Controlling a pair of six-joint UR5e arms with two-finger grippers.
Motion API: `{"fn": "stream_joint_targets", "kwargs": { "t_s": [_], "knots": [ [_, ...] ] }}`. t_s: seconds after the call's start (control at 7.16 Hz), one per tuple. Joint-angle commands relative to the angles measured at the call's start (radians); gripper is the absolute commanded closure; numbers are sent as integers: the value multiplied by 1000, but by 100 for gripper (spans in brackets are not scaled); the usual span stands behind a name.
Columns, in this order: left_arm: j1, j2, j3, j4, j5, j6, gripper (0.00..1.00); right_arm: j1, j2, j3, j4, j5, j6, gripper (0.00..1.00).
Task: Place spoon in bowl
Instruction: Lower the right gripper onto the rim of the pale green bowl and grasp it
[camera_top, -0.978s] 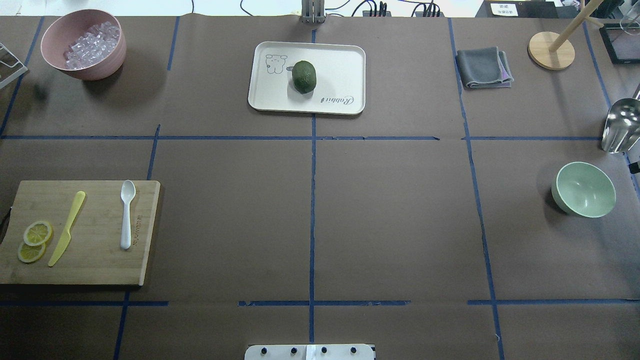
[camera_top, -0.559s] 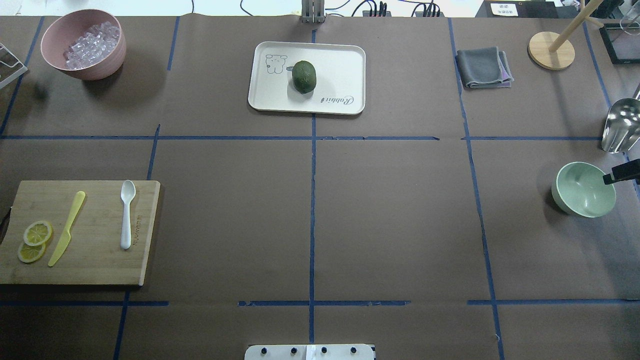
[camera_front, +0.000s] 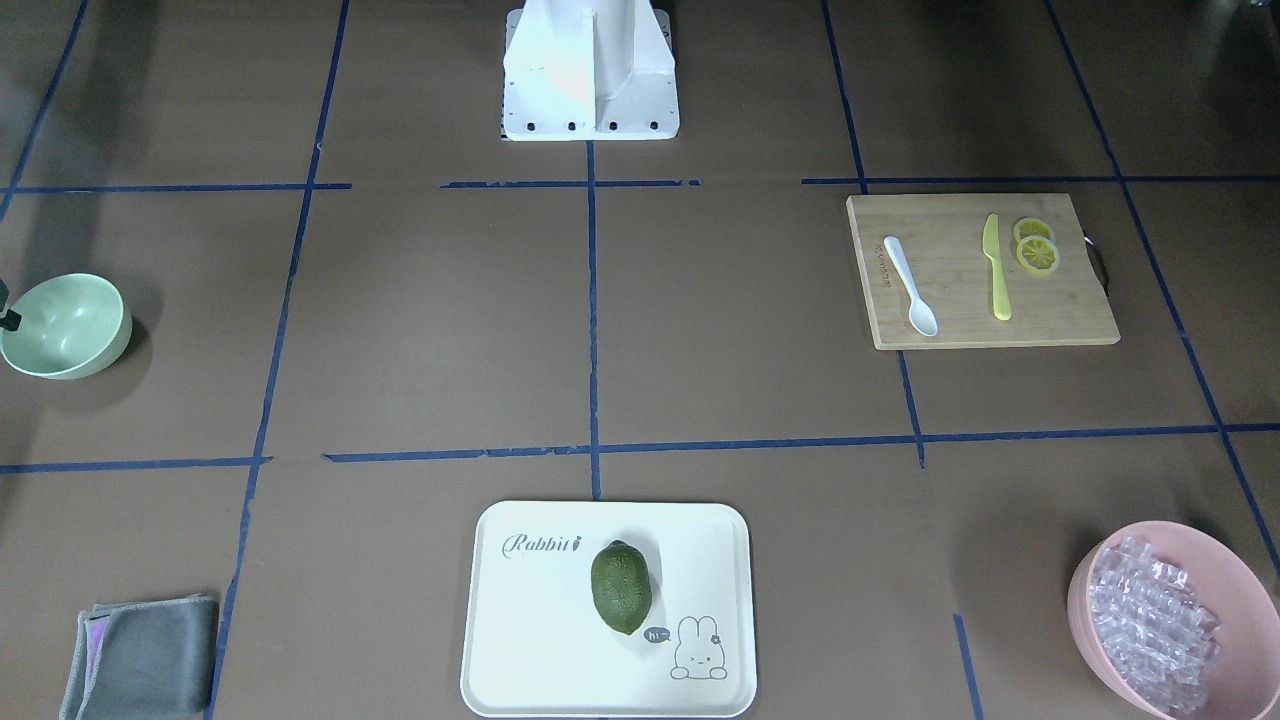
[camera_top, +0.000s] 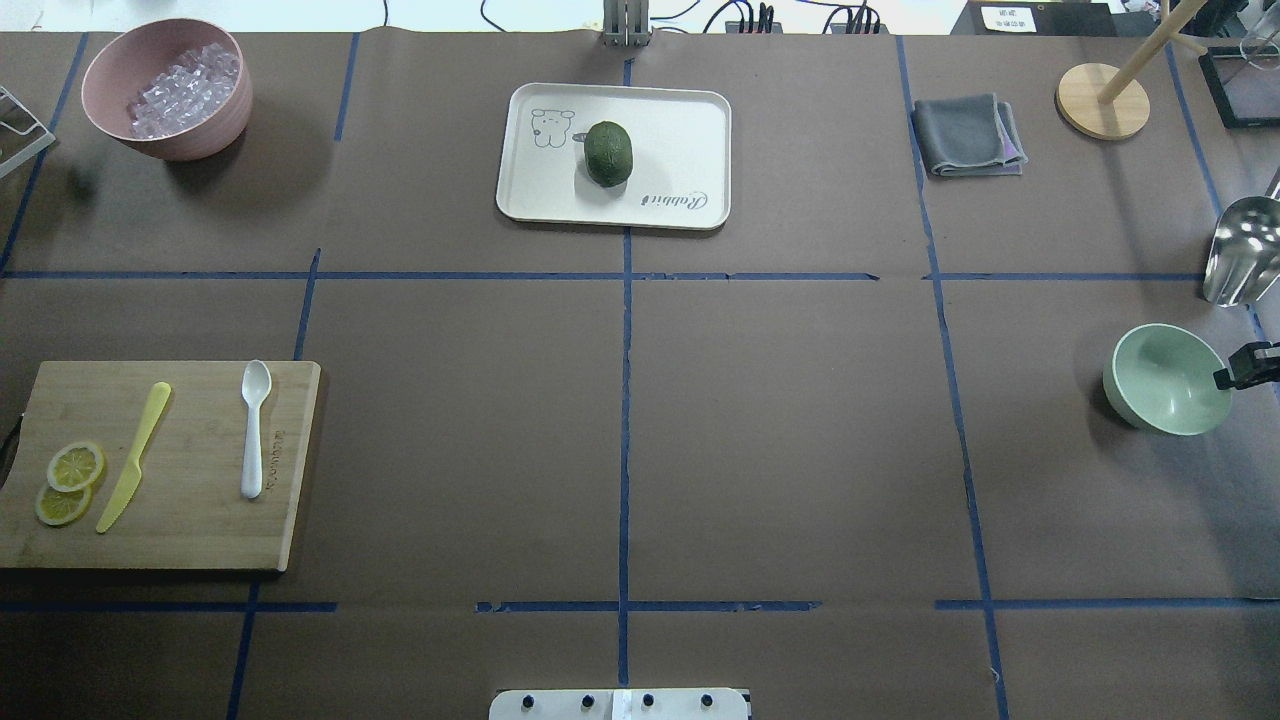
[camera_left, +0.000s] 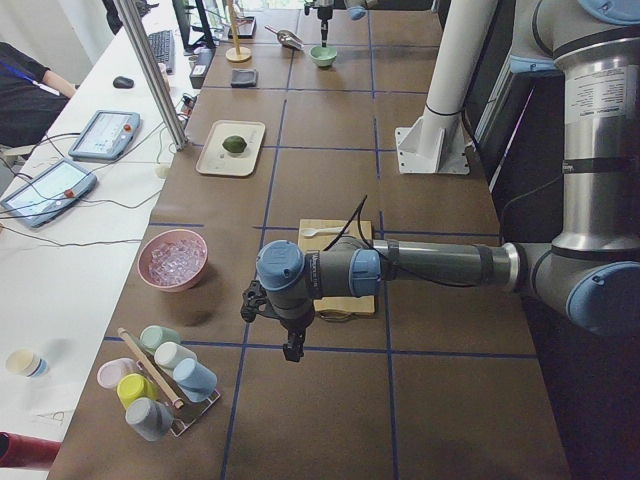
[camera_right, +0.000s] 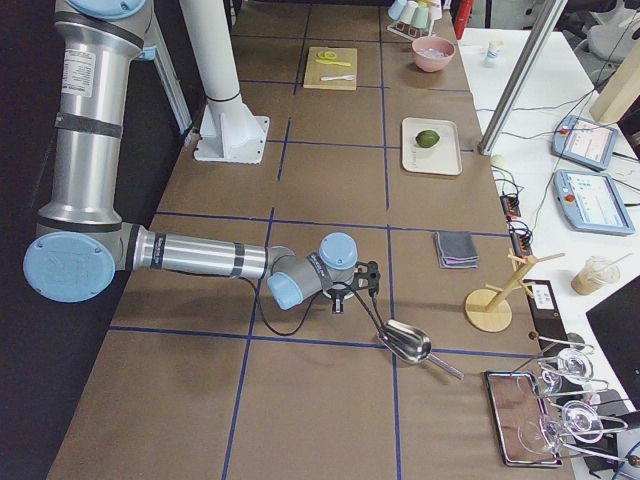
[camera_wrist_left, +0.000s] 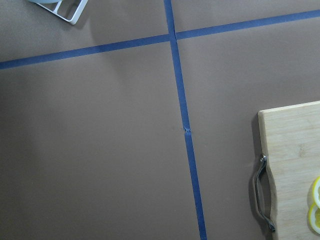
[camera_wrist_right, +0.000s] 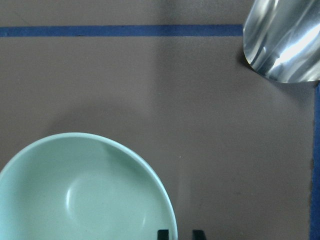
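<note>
The white spoon (camera_top: 255, 430) lies on the wooden cutting board (camera_top: 200, 520) at the table's left, scoop away from me; it also shows in the front view (camera_front: 910, 285). The mint-green bowl (camera_top: 1168, 378) stands empty at the far right. My right gripper (camera_top: 1222, 378) hangs at the bowl's right rim. In the right wrist view its fingertips (camera_wrist_right: 198, 234) show a narrow gap, and the bowl's rim (camera_wrist_right: 150, 170) runs between them without touching. My left gripper (camera_left: 290, 348) hangs beyond the board's left end, away from the spoon; I cannot tell if it is open.
A yellow knife (camera_top: 135, 455) and lemon slices (camera_top: 70, 480) share the board. A pink bowl of clear pieces (camera_top: 165, 90), a white tray (camera_top: 690, 120) with a green fruit, a grey cloth (camera_top: 968, 135), a wooden stand (camera_top: 1102, 100) and a metal scoop (camera_top: 1240, 250) stand along the far and right sides.
My right gripper came in from the right edge over the bowl's rim, then shifted a little toward me. Spoon and bowl have not moved.
</note>
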Motion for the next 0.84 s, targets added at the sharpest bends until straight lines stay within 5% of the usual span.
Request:
{"fn": "stream_joint_targets", "kwargs": {
  "t_s": [0.0, 0.42, 0.7],
  "knots": [
    [0, 1, 2, -1, 0, 0, 0, -4, 9, -1, 0, 0, 2, 95],
    [0, 1, 3, -1, 0, 0, 0, -3, 23, 25, 0, 11, 3, 100],
    [0, 1, 3, -1, 0, 0, 0, -7, 26, 147, -70, 25, 78, 100]
  ]
}}
